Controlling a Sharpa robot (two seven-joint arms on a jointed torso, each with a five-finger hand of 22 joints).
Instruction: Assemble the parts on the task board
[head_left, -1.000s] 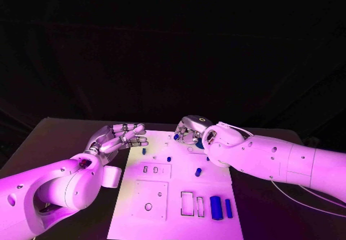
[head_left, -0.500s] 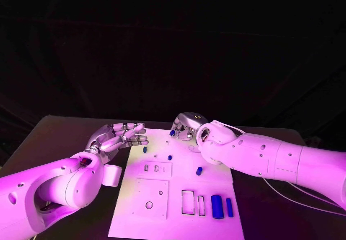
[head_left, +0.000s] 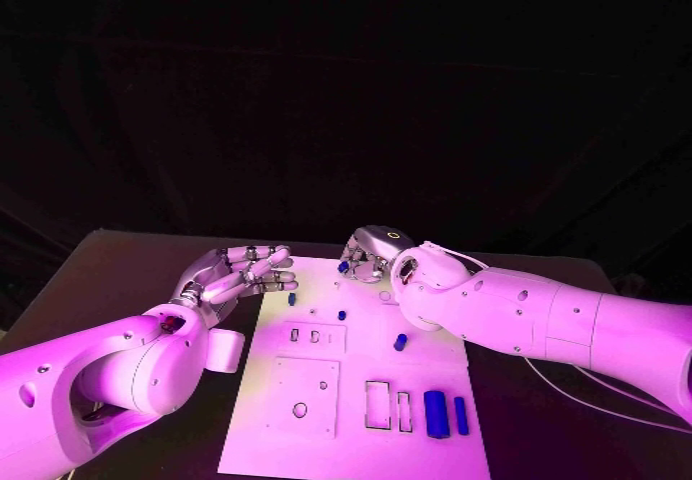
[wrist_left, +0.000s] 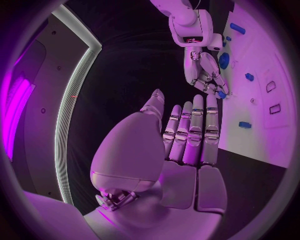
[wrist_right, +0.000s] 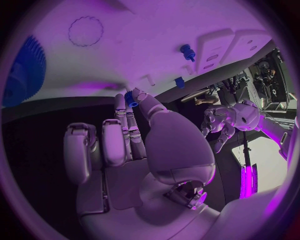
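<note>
The white task board (head_left: 353, 385) lies in the middle of the table. My right hand (head_left: 372, 252) hovers over its far edge and pinches a small blue part (head_left: 343, 267) between thumb and a fingertip; the right wrist view shows that part (wrist_right: 131, 98) at the fingertips of the right hand (wrist_right: 137, 145). My left hand (head_left: 238, 276) hangs open beside the board's far left corner, fingers straight and together, holding nothing. In the left wrist view the left hand (wrist_left: 184, 145) faces the right hand (wrist_left: 203, 72). Small blue pegs (head_left: 290, 298) (head_left: 342, 314) (head_left: 400, 342) stand on the board.
Two longer blue blocks (head_left: 434, 411) (head_left: 460, 415) lie at the board's near right, beside two narrow slots (head_left: 376, 405). A blue gear (wrist_right: 28, 70) sits near the board's far edge. A square plate with a round hole (head_left: 300, 410) is at the near left.
My right hand has shifted slightly toward the board's far left with the small blue part still pinched. The left hand has stayed where it was.
</note>
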